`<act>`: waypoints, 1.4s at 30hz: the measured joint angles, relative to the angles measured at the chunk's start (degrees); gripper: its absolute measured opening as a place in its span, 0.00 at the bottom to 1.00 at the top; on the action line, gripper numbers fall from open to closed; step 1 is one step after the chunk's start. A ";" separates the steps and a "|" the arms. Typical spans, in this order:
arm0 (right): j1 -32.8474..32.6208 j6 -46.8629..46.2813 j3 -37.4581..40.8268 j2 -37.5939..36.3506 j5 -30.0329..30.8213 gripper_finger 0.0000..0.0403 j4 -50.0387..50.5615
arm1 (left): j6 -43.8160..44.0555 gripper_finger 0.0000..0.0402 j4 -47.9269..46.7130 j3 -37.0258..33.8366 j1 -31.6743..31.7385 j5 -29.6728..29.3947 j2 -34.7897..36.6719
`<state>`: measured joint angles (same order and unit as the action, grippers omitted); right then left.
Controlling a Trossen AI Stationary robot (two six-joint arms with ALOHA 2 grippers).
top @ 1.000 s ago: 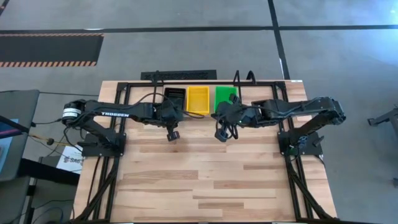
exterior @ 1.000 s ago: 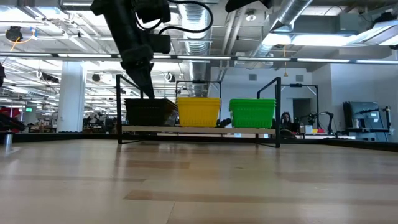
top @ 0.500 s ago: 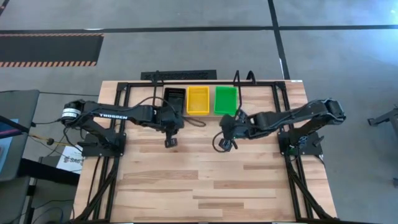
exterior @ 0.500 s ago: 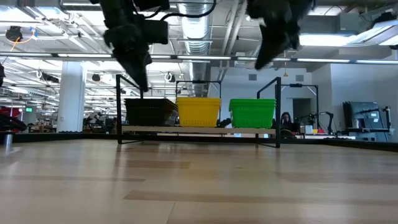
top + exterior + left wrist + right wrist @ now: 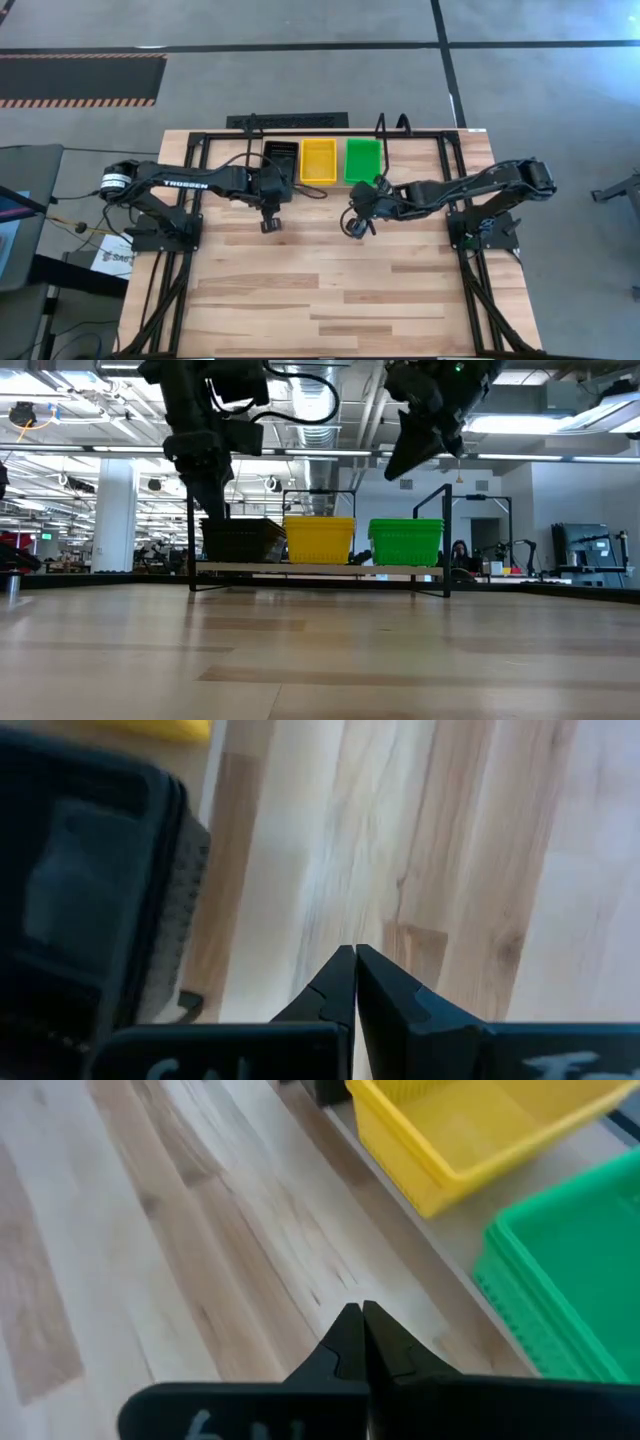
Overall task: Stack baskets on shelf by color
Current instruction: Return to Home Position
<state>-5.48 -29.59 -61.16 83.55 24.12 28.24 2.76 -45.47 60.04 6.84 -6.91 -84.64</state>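
Note:
On the shelf (image 5: 320, 568) at the table's far edge stand black baskets (image 5: 280, 160), yellow baskets (image 5: 319, 160) and green baskets (image 5: 362, 160), side by side on its wooden board. My left gripper (image 5: 268, 226) hangs shut in the air just in front of the black baskets (image 5: 90, 890). My right gripper (image 5: 356, 228) hangs shut in front of the green baskets (image 5: 565, 1280) and the yellow ones (image 5: 470, 1130). Neither gripper holds anything.
The wooden table top (image 5: 330, 300) stretches from the shelf to the near edge. A black frame (image 5: 190, 150) runs around the table's sides, and the arm bases (image 5: 165, 230) stand at left and right.
My right gripper has come down from well above the shelf and moved a little toward the table's near edge, staying shut. My left gripper has tipped slightly more downward near the black baskets without shifting much.

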 joint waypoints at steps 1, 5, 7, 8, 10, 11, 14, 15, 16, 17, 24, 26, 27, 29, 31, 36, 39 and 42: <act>0.00 0.33 -0.20 0.00 -0.02 0.00 -0.63 | 0.00 0.00 -0.07 -0.56 0.29 0.20 0.00; -0.50 1.43 -1.76 -0.02 -0.05 0.00 -1.09 | -0.17 0.00 1.06 -1.53 1.43 -0.62 0.00; -0.57 1.63 -2.04 -0.02 -0.20 0.00 -0.86 | -1.03 0.00 2.20 -1.56 1.93 -2.26 0.00; -0.58 1.63 -2.19 -0.02 -0.43 0.00 -0.87 | -1.65 0.00 2.84 -1.56 2.19 -3.07 0.00; -0.59 1.67 -2.45 -0.02 -0.98 0.00 -0.93 | -2.57 0.00 3.82 -1.56 2.87 -3.84 0.00; -0.57 1.66 -2.50 -0.02 -1.19 0.00 -0.93 | -2.95 0.00 4.24 -1.56 3.26 -3.89 0.00; -0.63 1.60 -2.50 -0.02 -1.57 0.00 -0.86 | -3.35 0.00 4.72 -1.56 4.41 -4.05 0.00; -0.81 1.60 -2.50 -0.02 -1.61 0.00 -0.89 | -3.70 0.00 4.57 -1.56 4.76 -4.25 0.00; -0.87 1.60 -2.50 -0.02 -1.61 0.00 -0.86 | -4.03 0.00 4.49 -1.56 5.17 -4.32 0.00; -0.87 1.60 -2.50 0.00 -1.64 0.00 -0.86 | -4.41 0.00 4.48 -1.56 5.55 -4.41 0.00; -0.85 1.64 -2.50 0.00 -1.66 0.00 -0.84 | -4.02 0.00 4.90 -1.56 7.21 -4.04 0.30; -0.85 1.77 -2.50 -0.09 -1.66 0.00 -0.60 | -4.02 0.00 5.77 -1.47 7.09 -3.97 0.49; -0.87 1.80 -2.50 -0.54 -1.68 0.00 0.00 | -4.00 0.00 5.48 -1.14 7.06 -3.94 0.62; -0.87 2.19 -2.55 -1.52 -1.66 0.00 0.29 | -3.84 0.00 5.65 0.14 6.87 -3.90 0.70; -0.87 2.92 -2.59 -2.79 -1.66 0.00 0.55 | -3.78 0.00 4.63 1.64 6.51 -3.94 1.13; -0.89 3.12 -2.59 -7.93 -1.19 0.00 1.64 | -2.71 0.00 1.86 5.46 3.62 -4.00 4.00; -1.66 4.79 -2.56 -11.61 0.89 0.00 3.02 | -0.94 0.00 0.55 5.61 1.25 -4.51 7.90; -3.33 8.47 -2.54 -16.18 3.63 0.00 4.36 | 2.36 0.00 -0.84 2.75 -0.61 -6.79 13.95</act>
<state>-8.80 -21.12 -63.70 67.37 27.75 32.60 5.12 -46.31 62.79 6.23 -13.70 -70.69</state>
